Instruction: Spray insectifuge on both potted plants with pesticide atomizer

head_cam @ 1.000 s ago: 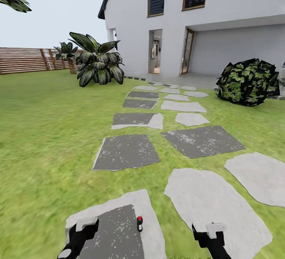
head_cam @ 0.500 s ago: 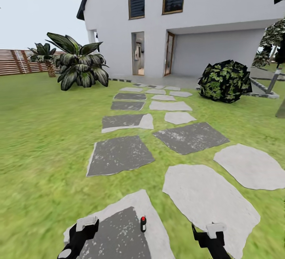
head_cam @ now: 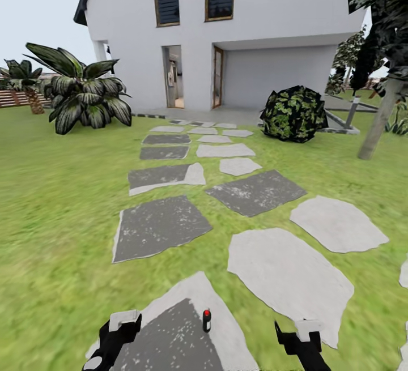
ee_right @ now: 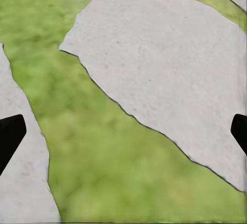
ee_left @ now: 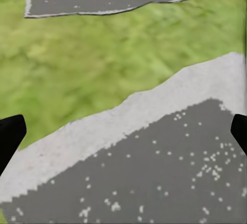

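Head view: lawn (head_cam: 51,201) and stepping stones (head_cam: 158,226) lead to a house (head_cam: 226,31); no spray bottle to judge.
Left hand (ee_left: 123,131) and right hand (ee_right: 123,131) hang open, empty.

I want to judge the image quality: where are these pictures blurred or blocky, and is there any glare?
Head view: the lawn smears toward the bottom edge, while the house is sharper; light is flat, no glare. Left wrist view: the stepping stone has jagged, pixelated edges. Right wrist view: soft grass, pale stone with crisp dark outline.
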You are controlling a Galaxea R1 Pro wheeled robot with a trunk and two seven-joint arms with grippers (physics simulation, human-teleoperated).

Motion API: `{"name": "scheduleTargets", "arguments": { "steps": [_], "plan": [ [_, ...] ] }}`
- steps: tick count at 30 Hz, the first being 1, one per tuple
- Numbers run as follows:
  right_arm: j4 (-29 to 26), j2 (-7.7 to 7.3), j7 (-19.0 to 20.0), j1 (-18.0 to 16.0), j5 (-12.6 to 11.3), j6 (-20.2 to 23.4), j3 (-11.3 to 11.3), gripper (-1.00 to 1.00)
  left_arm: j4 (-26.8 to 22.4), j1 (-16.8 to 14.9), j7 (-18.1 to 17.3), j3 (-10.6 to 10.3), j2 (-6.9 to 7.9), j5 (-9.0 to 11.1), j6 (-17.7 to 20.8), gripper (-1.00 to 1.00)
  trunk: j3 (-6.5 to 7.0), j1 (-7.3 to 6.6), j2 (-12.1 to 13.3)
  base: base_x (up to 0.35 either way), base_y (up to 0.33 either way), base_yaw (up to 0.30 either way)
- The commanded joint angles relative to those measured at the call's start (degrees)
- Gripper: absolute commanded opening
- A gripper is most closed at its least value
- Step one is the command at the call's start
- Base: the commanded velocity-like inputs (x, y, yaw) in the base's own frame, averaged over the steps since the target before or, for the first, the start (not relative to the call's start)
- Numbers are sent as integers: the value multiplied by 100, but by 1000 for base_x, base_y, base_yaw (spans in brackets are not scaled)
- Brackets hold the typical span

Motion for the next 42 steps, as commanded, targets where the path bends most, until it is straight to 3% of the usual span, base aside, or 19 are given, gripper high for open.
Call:
{"name": "scheduleTargets", "arguments": {
  "steps": [1,42],
  "plan": [
    [4,-1,-2,-4,27,-16,0,100,5,-2,-7,12,0,4,-18,100,-5,-1,-2,0,151,-267],
    [6,-1,-2,-4,27,-16,0,100,6,-2,2,20,-3,4,-18,100,-1,-1,-2,0,8,-267]
  ]
}}
